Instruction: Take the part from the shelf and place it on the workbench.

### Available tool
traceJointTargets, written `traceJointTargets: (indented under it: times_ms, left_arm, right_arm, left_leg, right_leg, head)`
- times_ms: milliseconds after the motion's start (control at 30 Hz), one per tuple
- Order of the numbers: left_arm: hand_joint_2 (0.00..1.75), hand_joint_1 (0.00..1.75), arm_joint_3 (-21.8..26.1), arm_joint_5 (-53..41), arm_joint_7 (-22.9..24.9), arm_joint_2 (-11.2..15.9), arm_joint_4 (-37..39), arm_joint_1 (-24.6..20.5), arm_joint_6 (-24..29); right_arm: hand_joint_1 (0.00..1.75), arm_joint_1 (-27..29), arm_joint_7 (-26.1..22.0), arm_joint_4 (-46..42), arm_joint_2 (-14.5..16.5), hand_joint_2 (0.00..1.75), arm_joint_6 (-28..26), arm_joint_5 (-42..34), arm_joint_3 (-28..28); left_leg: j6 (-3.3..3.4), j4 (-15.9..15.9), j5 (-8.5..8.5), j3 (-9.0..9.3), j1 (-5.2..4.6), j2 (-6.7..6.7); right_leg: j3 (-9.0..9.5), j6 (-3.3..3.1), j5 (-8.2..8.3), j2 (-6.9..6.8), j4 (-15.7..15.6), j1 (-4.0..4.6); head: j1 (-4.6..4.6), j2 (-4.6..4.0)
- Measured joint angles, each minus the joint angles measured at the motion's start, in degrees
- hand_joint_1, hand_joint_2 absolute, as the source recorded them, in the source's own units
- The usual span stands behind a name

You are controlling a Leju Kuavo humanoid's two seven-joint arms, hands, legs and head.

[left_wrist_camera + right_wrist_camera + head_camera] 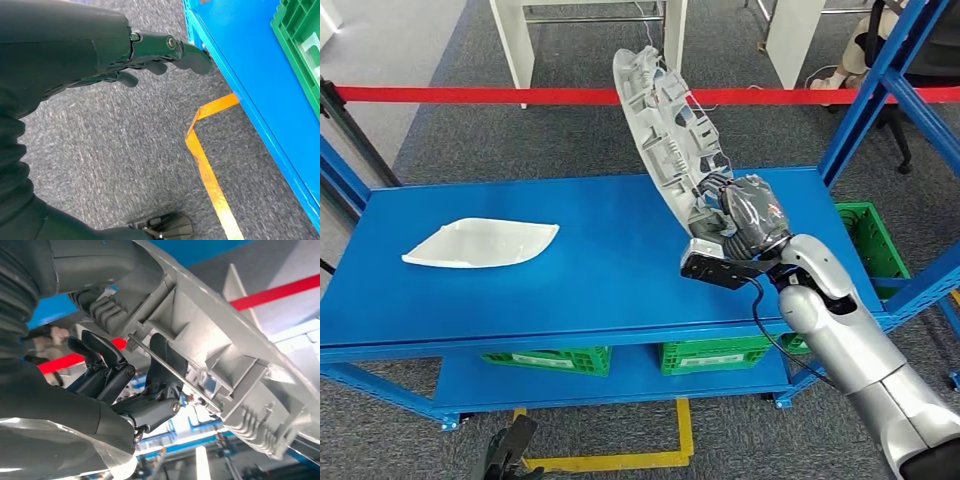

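My right hand (pixel 750 222) grips the near end of a long grey ribbed plastic part (pixel 669 125) and holds it lifted and tilted above the right side of the blue shelf top (pixel 622 260). In the right wrist view its dark fingers (pixel 162 385) curl into the ribbed underside of the part (pixel 226 360). A second, white curved part (pixel 480 243) lies flat on the left of the shelf top. My left hand (pixel 113 55) hangs low beside the shelf over grey carpet, its fingers stretched out and holding nothing.
Green crates (pixel 712 355) sit on the lower shelf, another green crate (pixel 875 240) at the right behind a blue upright (pixel 863 95). Red barrier tape (pixel 471 95) runs behind the shelf. Yellow floor tape (pixel 207 170) marks the carpet. White table legs (pixel 512 40) stand beyond.
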Motion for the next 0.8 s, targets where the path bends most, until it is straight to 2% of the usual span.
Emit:
traceJointTargets:
  times_ms: [100,167,200,267,300,333,367,400,467,533,600,633,700,767,800]
  left_arm:
    - [1.75,0.00,-0.2,-0.1,0.3,0.0,0.0,-0.1,0.6]
    - [1.75,0.00,-0.3,-0.1,0.4,0.0,0.0,-0.2,0.7]
    - [1.75,0.00,-0.3,-0.2,0.4,0.0,0.0,-0.2,0.8]
    - [1.75,0.00,-0.3,-0.2,0.4,0.0,0.0,-0.2,0.9]
    - [1.75,0.00,-0.3,-0.2,0.5,0.0,0.0,-0.2,0.9]
    - [1.75,0.00,-0.3,-0.1,0.7,0.0,0.0,-0.1,1.0]
    - [1.75,0.00,-0.3,0.0,1.0,0.0,0.0,-0.1,1.1]
    - [1.75,0.00,-0.3,0.1,1.3,0.0,0.0,-0.1,1.3]
    - [1.75,0.00,-0.3,0.4,1.9,0.0,0.0,-0.2,1.9]
    - [1.75,0.00,-0.3,0.7,2.4,0.0,0.0,-0.3,2.5]
    - [1.75,0.00,-0.2,0.9,2.8,0.0,0.0,-0.3,3.0]
    - [1.75,0.00,-0.2,1.1,2.9,-0.1,0.0,-0.4,3.4]
    - [1.75,0.00,-0.2,1.3,3.1,-0.3,0.0,-0.5,4.0]
    - [1.75,0.00,-0.2,1.5,3.2,-0.4,0.0,-0.7,4.5]
    - [1.75,0.00,-0.1,1.5,3.2,-0.5,0.0,-0.7,4.8]
  right_arm:
    - [1.75,-1.2,-0.3,-1.0,1.3,1.75,0.6,0.5,0.6]
    - [1.75,-1.7,-0.7,-1.9,2.0,1.75,0.7,1.1,1.1]
    - [1.75,-1.9,-1.0,-2.4,2.3,1.75,0.6,1.5,1.4]
    - [1.75,-2.2,-1.6,-3.7,2.7,1.75,0.0,2.4,2.3]
    - [1.75,-2.3,-1.8,-4.5,2.7,1.75,-0.3,3.0,2.8]
    - [1.75,-2.5,-1.9,-5.3,2.8,1.75,-0.6,3.7,3.3]
    - [1.75,-2.6,-2.0,-6.1,2.8,1.75,-0.8,4.5,3.9]
    - [1.75,-2.8,-2.0,-6.8,2.8,1.75,-0.9,5.2,4.4]
    - [1.75,-3.8,-1.7,-7.9,2.8,1.75,-0.8,6.5,5.4]
    - [1.75,-5.0,-1.2,-8.6,2.8,1.75,-0.6,7.1,6.4]
    - [1.75,-6.1,-0.7,-9.0,2.9,1.75,-0.2,7.2,7.3]
    - [1.75,-6.6,-0.5,-9.1,3.0,1.75,0.1,7.2,7.7]
    - [1.75,-7.7,-0.3,-9.1,3.0,1.75,0.6,7.0,8.7]
    - [1.75,-8.6,-0.2,-9.2,3.0,1.75,0.9,6.8,9.6]
    - [1.75,-8.9,-0.2,-9.2,3.0,1.75,0.9,6.7,10.0]
  left_leg:
    - [-0.87,0.2,0.00,-0.36,-0.02,0.02]
    - [-1.47,2.2,-1.45,-1.11,0.07,0.10]
    - [-1.74,4.5,-2.82,-2.10,0.12,0.14]
    - [-2.03,11.7,-6.03,-5.34,0.14,0.17]
    - [-2.04,14.5,-6.80,-6.64,0.15,0.17]
    - [-1.98,15.9,-6.69,-7.30,0.14,0.18]
    - [-1.79,14.9,-5.44,-6.91,0.12,0.18]
    - [-1.51,12.3,-3.56,-5.77,0.09,0.18]
    - [-0.66,5.1,-0.13,-2.64,-0.17,0.16]
    - [-0.09,1.1,0.82,-1.02,-0.42,0.16]
    - [0.14,0.4,0.81,-0.91,-0.33,0.19]
    - [0.33,0.1,1.00,-0.93,-0.19,0.22]
    - [0.80,-0.4,1.52,-1.03,0.13,0.30]
    - [1.05,-0.4,1.94,-1.50,0.13,0.34]
    - [1.07,-0.4,2.17,-1.79,0.12,0.36]
  right_leg:
    - [0.25,-1.16,-0.27,0.14,-0.5,0.14]
    - [0.46,-1.92,-0.21,0.10,-0.7,0.00]
    - [0.58,-2.25,-0.19,0.07,-0.7,-0.07]
    - [0.67,-2.59,-0.30,0.07,-0.7,0.02]
    - [0.74,-2.67,-0.34,0.08,-0.7,0.09]
    - [0.85,-2.71,-0.38,0.10,-0.7,0.17]
    - [0.99,-2.75,-0.43,0.14,-0.7,0.26]
    - [1.13,-2.76,-0.47,0.18,-0.7,0.33]
    - [1.21,-2.67,-0.49,0.31,-0.6,0.52]
    - [0.89,-2.31,-0.35,0.40,-0.5,0.67]
    - [0.56,-1.71,-0.32,0.32,-0.5,0.72]
    - [0.29,-1.41,-0.82,0.26,-0.3,0.73]
    - [-1.08,-0.90,-3.88,0.17,3.1,0.71]
    - [-3.66,-0.55,-8.19,0.13,10.3,0.62]
    - [-4.63,-0.42,-9.51,0.12,13.5,0.58]
  head:
    - [-0.10,0.00]
    - [-0.22,0.00]
    - [-0.31,0.00]
    - [-0.43,0.00]
    - [-0.43,0.00]
    - [-0.42,0.00]
    - [-0.42,0.00]
    - [-0.41,0.00]
    - [-0.39,0.00]
    - [-0.38,0.00]
    - [-0.35,0.00]
    - [-0.31,0.00]
    - [-0.21,0.00]
    - [-0.17,0.00]
    - [-0.18,0.00]
